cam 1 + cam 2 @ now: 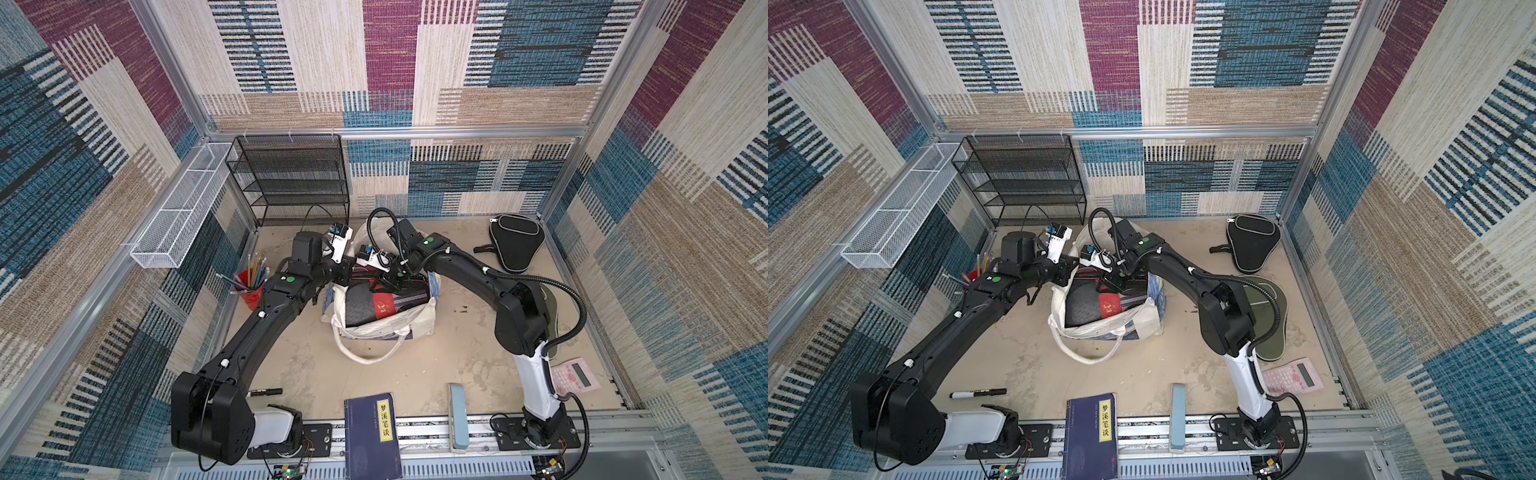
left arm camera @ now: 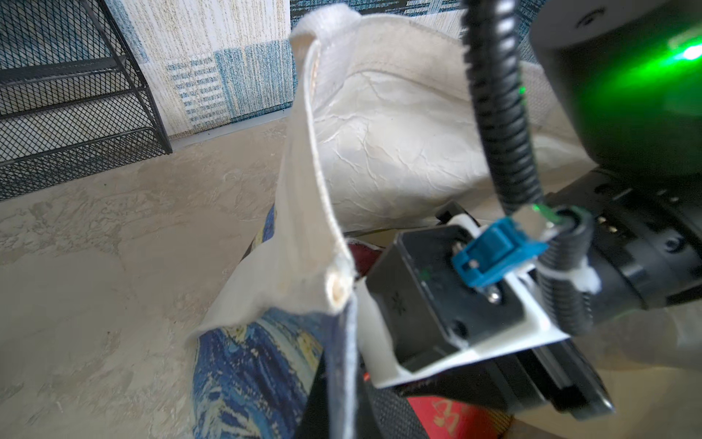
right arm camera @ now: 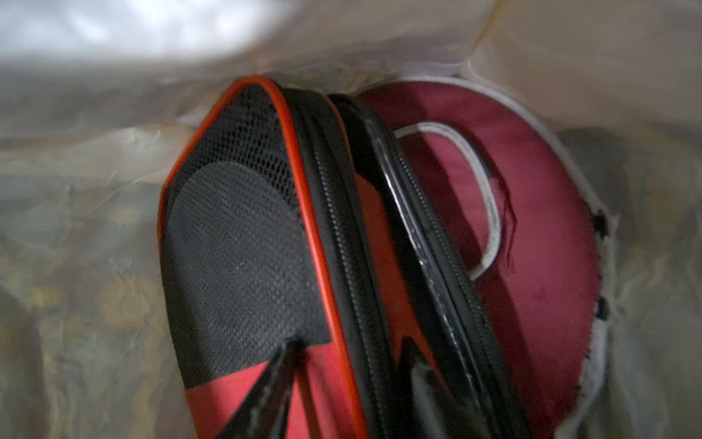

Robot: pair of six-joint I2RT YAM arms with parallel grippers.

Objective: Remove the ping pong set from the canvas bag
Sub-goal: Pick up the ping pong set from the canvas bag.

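From where I stand it all turns on the right gripper (image 1: 392, 284) and the black-and-red case (image 3: 243, 235) beneath it. The claw is down inside the mouth of the canvas bag (image 1: 424, 328), at the centre of both top views. In the right wrist view its dark fingers (image 3: 266, 387) sit either side of the case's zipped edge, closing but not yet pinched onto it. The case stands on edge, its long axis running from the bottom of that frame towards the top middle, so it lies straight ahead of the claw, not across it; a maroon case (image 3: 532, 228) presses against it on the frame's right. The left gripper (image 1: 349, 272) is clamped on the bag's rim at the left of the mouth, holding it up. I'd pull along the case's length, or the maroon neighbour may drag. A black case (image 1: 517, 243) lies on the table (image 1: 457, 353) at upper right; an olive case (image 1: 1266, 316) sits partly under the right arm.
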